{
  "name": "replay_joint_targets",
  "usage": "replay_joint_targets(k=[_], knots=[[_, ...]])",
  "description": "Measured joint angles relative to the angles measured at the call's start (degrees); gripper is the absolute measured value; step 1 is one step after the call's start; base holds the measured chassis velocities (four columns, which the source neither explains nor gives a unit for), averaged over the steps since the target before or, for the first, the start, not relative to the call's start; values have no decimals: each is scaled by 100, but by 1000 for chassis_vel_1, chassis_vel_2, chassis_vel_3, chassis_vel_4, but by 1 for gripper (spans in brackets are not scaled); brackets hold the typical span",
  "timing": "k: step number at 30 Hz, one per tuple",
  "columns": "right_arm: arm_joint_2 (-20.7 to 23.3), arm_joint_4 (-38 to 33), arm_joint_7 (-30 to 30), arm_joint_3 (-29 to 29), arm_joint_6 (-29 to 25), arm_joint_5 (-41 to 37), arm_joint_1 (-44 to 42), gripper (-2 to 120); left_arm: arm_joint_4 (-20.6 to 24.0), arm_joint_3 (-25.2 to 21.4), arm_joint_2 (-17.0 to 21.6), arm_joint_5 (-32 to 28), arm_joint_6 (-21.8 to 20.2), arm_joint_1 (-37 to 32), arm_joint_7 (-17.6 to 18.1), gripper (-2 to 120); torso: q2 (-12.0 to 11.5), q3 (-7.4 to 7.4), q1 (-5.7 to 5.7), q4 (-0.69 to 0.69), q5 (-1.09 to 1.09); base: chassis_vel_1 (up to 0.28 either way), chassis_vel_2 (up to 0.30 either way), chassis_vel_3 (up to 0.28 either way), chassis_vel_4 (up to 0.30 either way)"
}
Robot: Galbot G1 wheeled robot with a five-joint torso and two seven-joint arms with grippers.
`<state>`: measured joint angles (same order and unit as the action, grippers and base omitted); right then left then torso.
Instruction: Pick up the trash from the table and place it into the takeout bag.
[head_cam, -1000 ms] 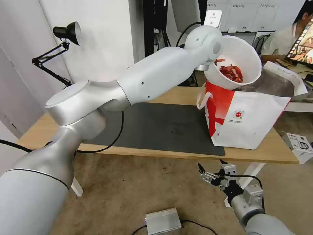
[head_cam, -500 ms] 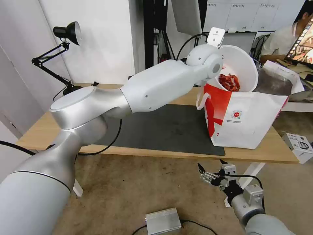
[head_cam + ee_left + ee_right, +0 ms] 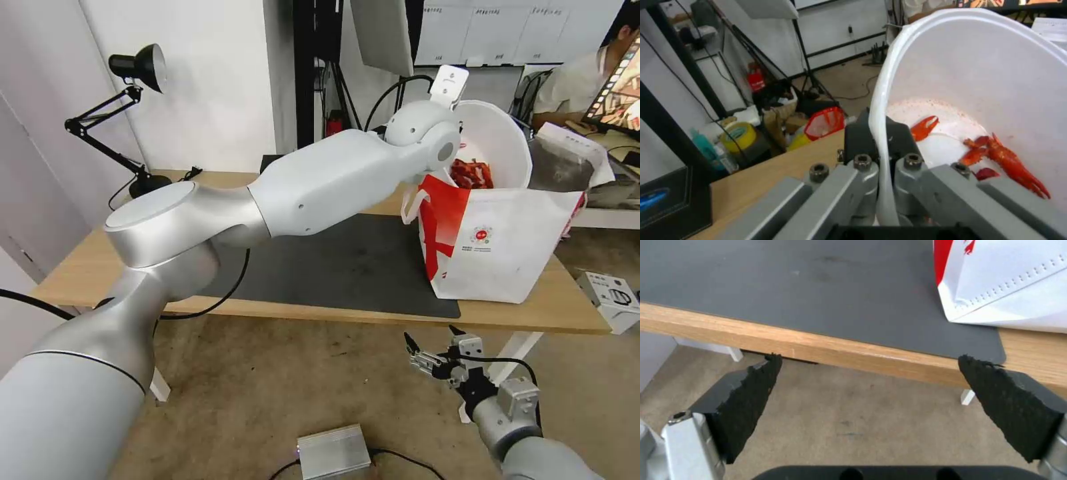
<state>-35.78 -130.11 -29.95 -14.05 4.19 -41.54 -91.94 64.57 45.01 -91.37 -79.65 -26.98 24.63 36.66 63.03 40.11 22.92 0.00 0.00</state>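
On the far left I see a black desk lamp (image 3: 139, 65) clamped at the back corner of the counter (image 3: 87, 261), a long light-wood top carrying a dark grey mat (image 3: 333, 263). My left arm reaches across above that mat toward the right end. In the left wrist view the left end effector (image 3: 884, 146) is clamped on the rim of the white round bowl (image 3: 996, 83), one finger (image 3: 858, 140) outside the wall and the other inside. The bowl is tipped steeply, its opening facing toward the robot, with red crayfish shells (image 3: 1005, 160) lying against its lower wall. From the head view the bowl (image 3: 497, 143) sits in the mouth of the takeout bag (image 3: 497, 243), its lower part below the bag's front edge and its upper rim above it. The bag stands upright on the right end of the counter, partly on the mat, its silver lining (image 3: 557, 170) visible behind the bowl. My right end effector (image 3: 433, 347) hangs below the counter's front edge, over the floor, with its jaws spread wide and nothing between them; its black toothed pads (image 3: 749, 396) show in the right wrist view. A silver metal box (image 3: 333, 451) lies on the floor, and a small white box (image 3: 612, 298) sits at the far right.
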Motion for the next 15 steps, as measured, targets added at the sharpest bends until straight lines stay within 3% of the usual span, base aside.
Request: replay_joint_targets(k=[3,7,15], knots=[[0,0,0,0,0,0,0,100,-7,0,0,19,-1,12,11,0,0,0,0,0,0,0,0,0,0],[0,0,0,0,0,0,0,100,-8,0,0,51,0,21,26,12,0,0,0,0,0,0,0,0,0],[0,0,0,0,0,0,0,100,35,-14,0,28,-15,18,54,46,0,0,0,0,0,0,0,0,0]])
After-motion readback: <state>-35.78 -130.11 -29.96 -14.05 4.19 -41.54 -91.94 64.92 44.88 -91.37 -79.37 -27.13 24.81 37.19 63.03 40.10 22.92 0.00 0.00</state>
